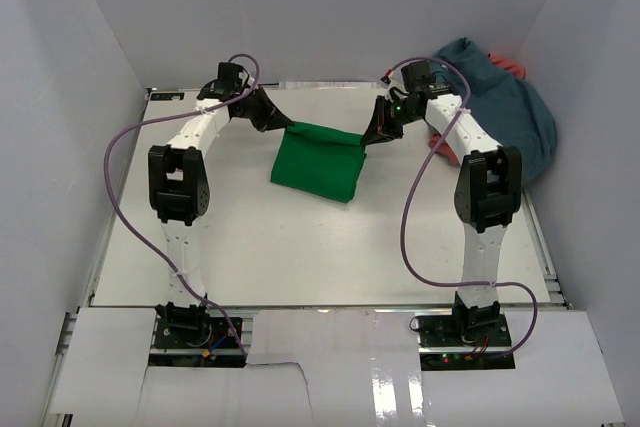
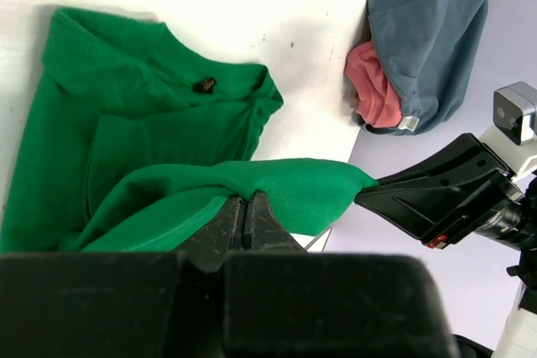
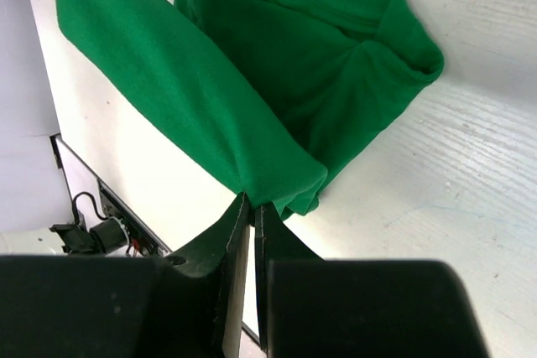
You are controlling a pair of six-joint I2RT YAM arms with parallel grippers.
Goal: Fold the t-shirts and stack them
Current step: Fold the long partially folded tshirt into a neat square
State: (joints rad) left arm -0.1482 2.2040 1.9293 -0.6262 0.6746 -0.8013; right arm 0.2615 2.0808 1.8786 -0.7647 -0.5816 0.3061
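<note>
The green t-shirt [image 1: 318, 165] was plain and bright, the blue-grey t-shirt [image 1: 505, 112] at far right slate-toned, the coral red t-shirt [image 2: 375, 85] unpatterned, and the table [image 1: 300, 257] white.

A white table [image 1: 300, 257] sits enclosed by plain pale walls [image 1: 330, 7], seemingly evenly lit.

No text, brand or number is legible in any view. The neck tag [image 2: 205, 84] of the green t-shirt [image 2: 168, 140] and the white hem label [image 2: 408, 123] on the blue-grey t-shirt [image 2: 428, 31] are too small to read.
</note>
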